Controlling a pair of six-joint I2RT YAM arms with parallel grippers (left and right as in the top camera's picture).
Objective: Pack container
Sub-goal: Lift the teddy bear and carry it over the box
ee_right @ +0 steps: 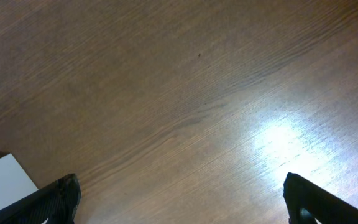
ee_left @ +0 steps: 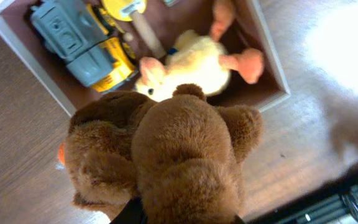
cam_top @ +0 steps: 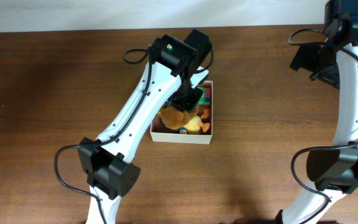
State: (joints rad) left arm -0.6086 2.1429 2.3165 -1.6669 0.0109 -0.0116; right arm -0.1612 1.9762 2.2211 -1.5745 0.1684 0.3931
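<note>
Left arm reaches forward, left tool clamped on a brown bear; right tool gapes wide open

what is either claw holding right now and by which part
The left claw grips the brown plush bear over the container; its fur hides the exact hold, at the end nearest the camera. The right claw is open and empty.

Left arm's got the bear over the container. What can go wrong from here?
1. In the overhead view the bear hangs over the container, near its middle; released here, it may still catch the rim and roll out.
2. The duck and truck already fill the floor, so it may sit proud.
</note>
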